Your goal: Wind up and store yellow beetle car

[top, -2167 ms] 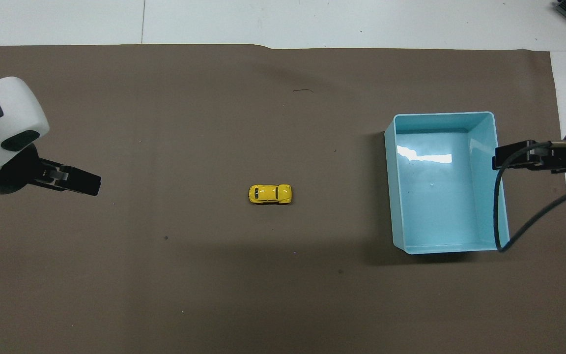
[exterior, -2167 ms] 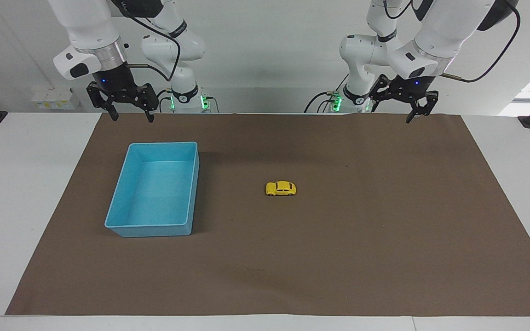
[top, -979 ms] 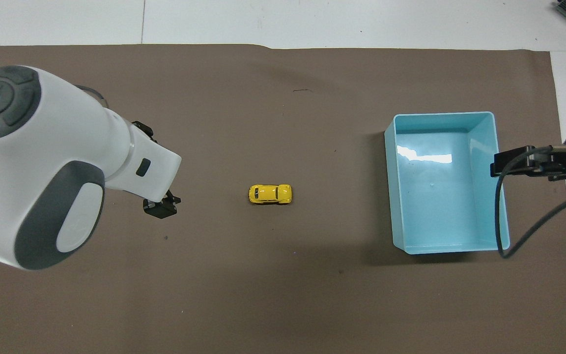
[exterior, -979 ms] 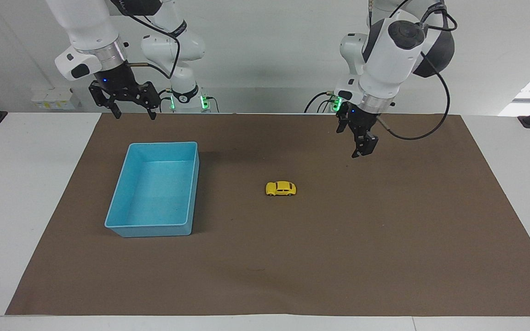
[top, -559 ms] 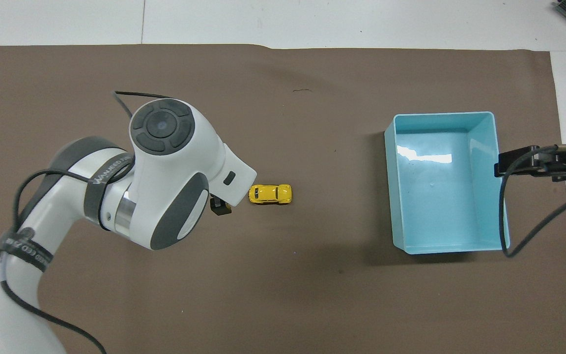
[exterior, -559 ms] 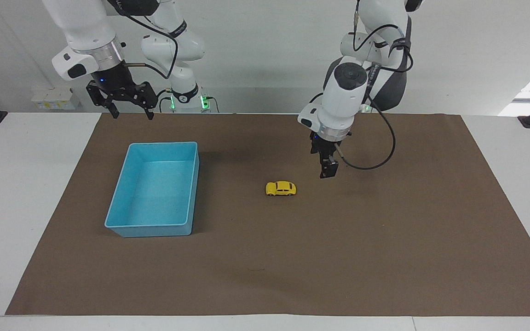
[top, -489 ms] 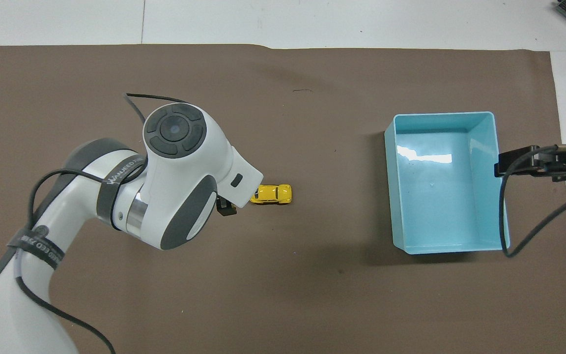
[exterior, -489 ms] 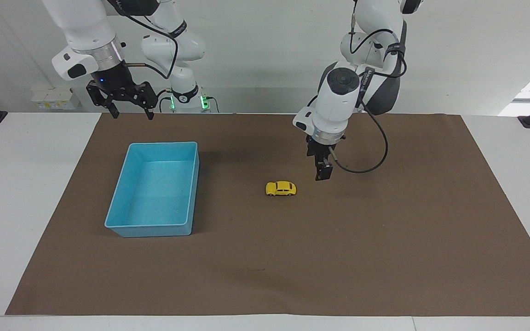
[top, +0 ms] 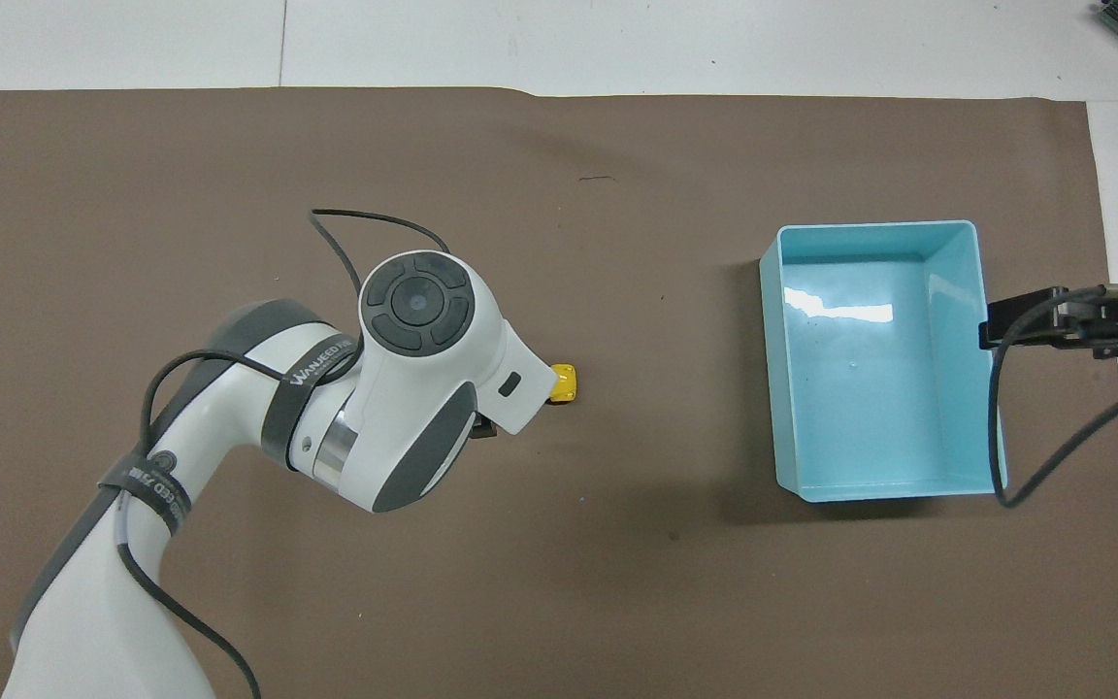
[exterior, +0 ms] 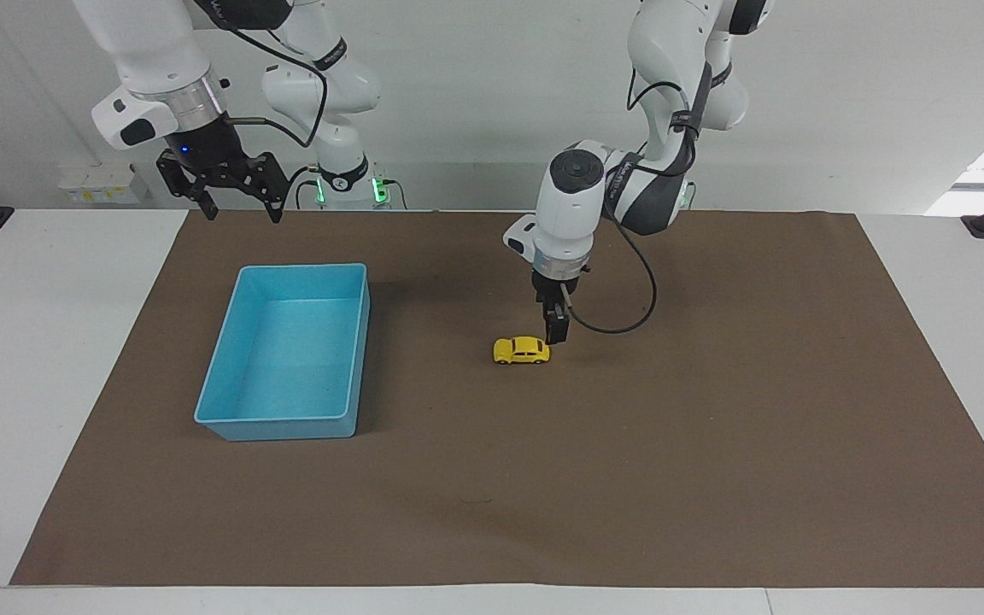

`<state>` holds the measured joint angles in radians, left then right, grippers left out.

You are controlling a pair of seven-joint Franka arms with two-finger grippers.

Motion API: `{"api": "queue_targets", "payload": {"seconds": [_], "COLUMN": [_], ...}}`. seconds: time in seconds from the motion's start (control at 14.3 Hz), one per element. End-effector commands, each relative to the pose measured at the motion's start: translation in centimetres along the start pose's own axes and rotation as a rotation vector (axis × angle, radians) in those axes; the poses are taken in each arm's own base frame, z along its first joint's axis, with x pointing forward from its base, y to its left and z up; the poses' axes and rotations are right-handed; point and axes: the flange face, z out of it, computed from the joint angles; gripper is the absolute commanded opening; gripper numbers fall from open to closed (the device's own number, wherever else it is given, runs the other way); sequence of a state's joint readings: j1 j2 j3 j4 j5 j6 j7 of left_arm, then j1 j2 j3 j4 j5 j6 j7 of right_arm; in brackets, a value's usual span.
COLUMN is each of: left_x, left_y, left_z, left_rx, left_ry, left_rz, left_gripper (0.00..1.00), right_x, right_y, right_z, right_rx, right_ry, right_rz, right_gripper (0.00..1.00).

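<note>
The yellow beetle car [exterior: 521, 350] stands on its wheels in the middle of the brown mat [exterior: 714, 427]. My left gripper [exterior: 557, 329] points down and hangs a hand's width above the mat at the car's end toward the left arm, not holding it. In the overhead view my left wrist covers most of the car [top: 566, 382], and only a tip of the left gripper [top: 483, 429] shows. My right gripper [exterior: 237, 209] is open and empty, and waits in the air near the blue bin [exterior: 287, 359], over the mat's edge by the robots.
The blue bin [top: 879, 388] is empty and stands toward the right arm's end of the table, well apart from the car. The right gripper's body and cable [top: 1044, 322] hang over the bin's outer wall. White tabletop surrounds the mat.
My left arm has swung in from its own end of the table and come down beside the car. The car and bin have not moved. The right gripper has barely shifted.
</note>
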<state>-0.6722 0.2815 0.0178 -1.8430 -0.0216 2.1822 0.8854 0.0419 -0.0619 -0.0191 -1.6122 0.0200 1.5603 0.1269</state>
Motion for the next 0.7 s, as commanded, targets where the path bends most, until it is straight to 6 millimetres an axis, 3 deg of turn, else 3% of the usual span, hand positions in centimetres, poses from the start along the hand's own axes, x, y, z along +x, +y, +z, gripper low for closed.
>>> {"api": "queue_targets", "payload": {"seconds": [0.0,0.21,0.42,0.56,0.63], "left_x": [1.7,2.8,2.7,2.3,2.2], "left_y": [1.0,1.4,1.5,1.4,1.8], "left_z": [2.6,5.4,5.8,6.2,6.5], "left_rx": [0.039,0.076,0.07,0.072,0.069], "left_ry": [-0.002,-0.031,-0.04,-0.038,-0.041], "left_rz": [-0.02,-0.024,-0.025,-0.023,-0.02], "left_gripper": [1.0,1.0,1.0,0.44,0.26], "right_x": [-0.7,-0.9,-0.9,-0.9,-0.9], "right_y": [0.5,0.5,0.4,0.5,0.5], "right_z": [-0.4,-0.3,-0.4,-0.3,-0.3], "right_rx": [0.023,0.023,0.023,0.023,0.023], "right_ry": [-0.011,-0.014,-0.011,-0.011,-0.011], "right_rz": [-0.002,-0.008,-0.01,-0.008,-0.008], "right_gripper": [1.0,1.0,1.0,1.0,1.0]}}
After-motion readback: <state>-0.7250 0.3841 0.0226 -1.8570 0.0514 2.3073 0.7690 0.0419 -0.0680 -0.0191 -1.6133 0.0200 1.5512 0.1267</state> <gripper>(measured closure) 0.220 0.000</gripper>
